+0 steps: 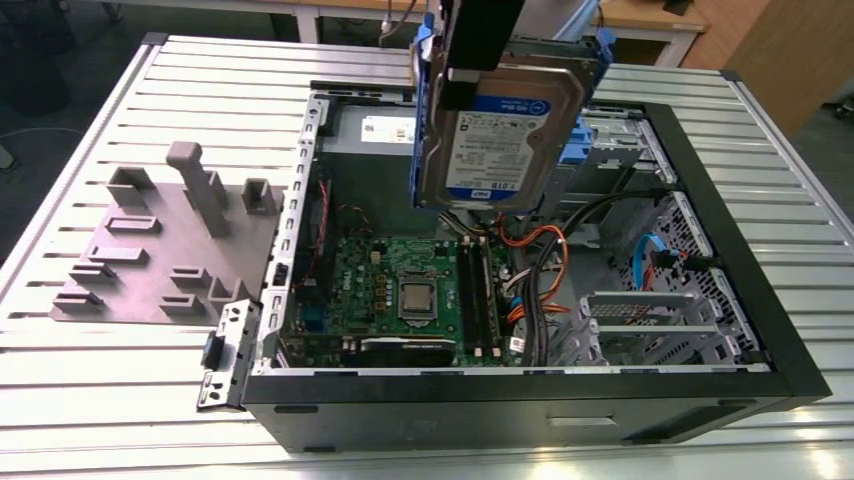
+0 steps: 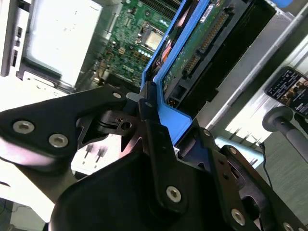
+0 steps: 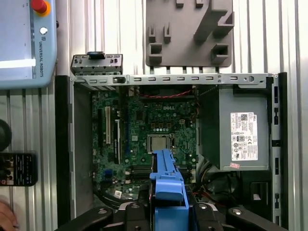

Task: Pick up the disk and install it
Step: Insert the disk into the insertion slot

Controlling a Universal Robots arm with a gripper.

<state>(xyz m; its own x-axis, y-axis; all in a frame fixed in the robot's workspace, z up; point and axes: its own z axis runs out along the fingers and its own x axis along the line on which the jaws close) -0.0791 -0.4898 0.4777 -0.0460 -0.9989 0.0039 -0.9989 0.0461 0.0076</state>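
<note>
The disk [image 1: 514, 125], a silver drive with a white-and-blue label in a blue carrier frame, hangs on edge above the open computer case [image 1: 727, 250]. It is over the case's far middle, clear of the motherboard [image 1: 400, 290]. My gripper [image 1: 470, 85] is shut on the disk's upper end from above. In the second wrist view the black fingers [image 2: 149, 130] clamp the blue carrier handle [image 2: 171, 118], with the disk's [image 2: 211, 43] circuit-board side showing. In the first wrist view the blue carrier [image 3: 166, 185] points down toward the motherboard [image 3: 154, 130] between the gripper's [image 3: 167, 214] arms.
A grey slotted holder [image 1: 160, 250] lies on the slatted table at the exterior view's left of the case. Inside the case are a power supply [image 3: 240, 134], orange and blue cables [image 1: 541, 265], a blue-tabbed drive cage [image 1: 607, 135] and a grey metal bracket [image 1: 641, 315]. A teach pendant [image 3: 24, 43] lies beside the case.
</note>
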